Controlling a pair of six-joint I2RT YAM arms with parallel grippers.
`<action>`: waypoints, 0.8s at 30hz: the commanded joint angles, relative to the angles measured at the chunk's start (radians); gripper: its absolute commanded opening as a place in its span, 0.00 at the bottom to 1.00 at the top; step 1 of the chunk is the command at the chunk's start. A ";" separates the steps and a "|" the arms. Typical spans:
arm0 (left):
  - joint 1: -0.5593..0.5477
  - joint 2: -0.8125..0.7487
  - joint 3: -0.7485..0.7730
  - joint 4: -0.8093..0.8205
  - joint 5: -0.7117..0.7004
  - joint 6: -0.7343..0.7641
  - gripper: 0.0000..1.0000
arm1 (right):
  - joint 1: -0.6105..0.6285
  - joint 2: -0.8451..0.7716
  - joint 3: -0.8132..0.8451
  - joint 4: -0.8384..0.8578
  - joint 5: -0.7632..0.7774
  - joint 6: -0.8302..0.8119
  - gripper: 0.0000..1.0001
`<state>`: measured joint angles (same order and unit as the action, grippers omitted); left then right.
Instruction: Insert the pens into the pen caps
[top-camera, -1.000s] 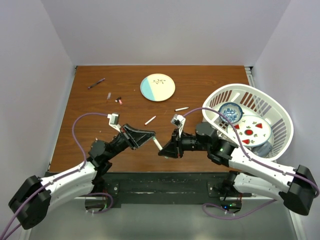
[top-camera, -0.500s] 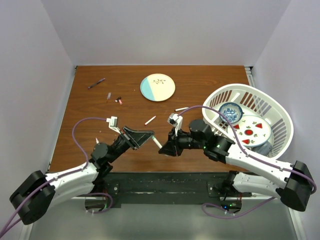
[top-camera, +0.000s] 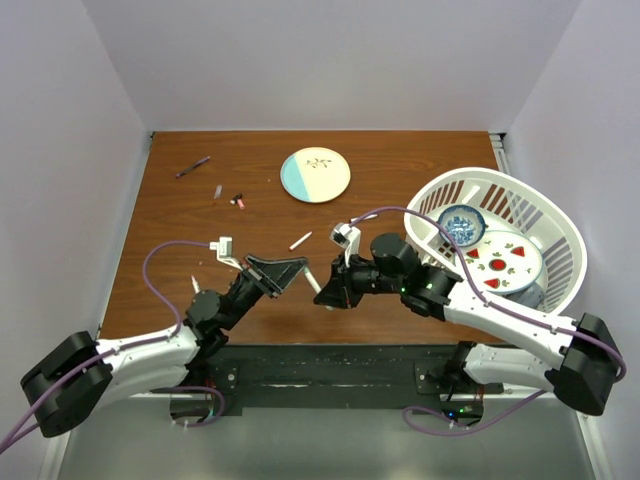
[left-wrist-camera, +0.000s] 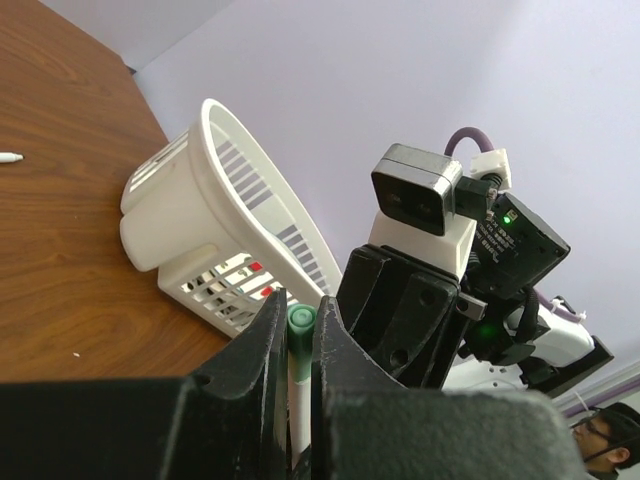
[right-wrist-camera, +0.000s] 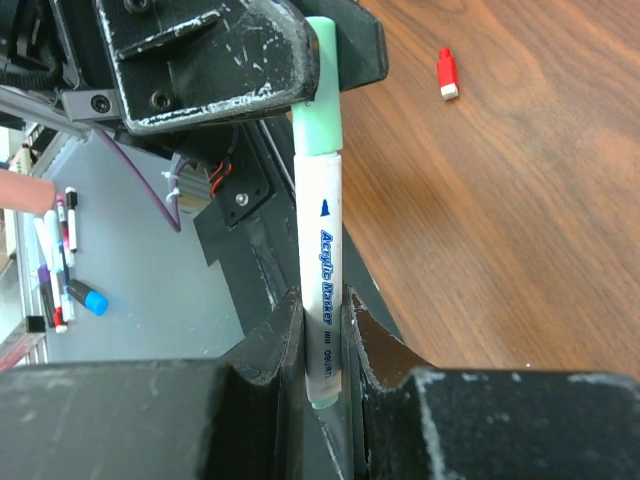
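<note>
Capping step: right hand (right-wrist-camera: 322, 345) clamps the white pen (right-wrist-camera: 322, 240), left hand (left-wrist-camera: 297, 325) pinches the green cap (right-wrist-camera: 318, 95) just beyond. Next, I'd judge: squeeze together, straight.

Materials and finishes.
Table (top-camera: 400, 170) brown wood grain, low sheen. Basket (left-wrist-camera: 215, 190) glossy white plastic. Pen (right-wrist-camera: 322, 270) smooth white barrel, blue print; green cap (right-wrist-camera: 320, 90) matt plastic. Left gripper (right-wrist-camera: 320, 50) fingers (right-wrist-camera: 210, 60) matt black, scuffed with pale scratches.

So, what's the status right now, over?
Both shut: right gripper on pen, left gripper on its green cap. Cap looks seated. Nothing in the way.
</note>
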<state>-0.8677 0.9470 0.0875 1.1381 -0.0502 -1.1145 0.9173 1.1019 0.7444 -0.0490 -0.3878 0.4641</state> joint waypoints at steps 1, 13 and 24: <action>-0.135 0.016 -0.037 -0.138 0.329 0.045 0.00 | -0.096 -0.016 0.162 0.416 0.234 0.048 0.00; -0.269 0.203 -0.051 0.083 0.381 -0.036 0.00 | -0.149 -0.004 0.220 0.425 0.162 -0.077 0.00; -0.349 0.138 0.037 -0.237 0.288 0.063 0.00 | -0.237 -0.008 0.230 0.474 0.162 -0.023 0.00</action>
<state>-1.0138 1.0588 0.1070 1.2484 -0.2371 -1.0878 0.8368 1.1095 0.7967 -0.1715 -0.5072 0.3573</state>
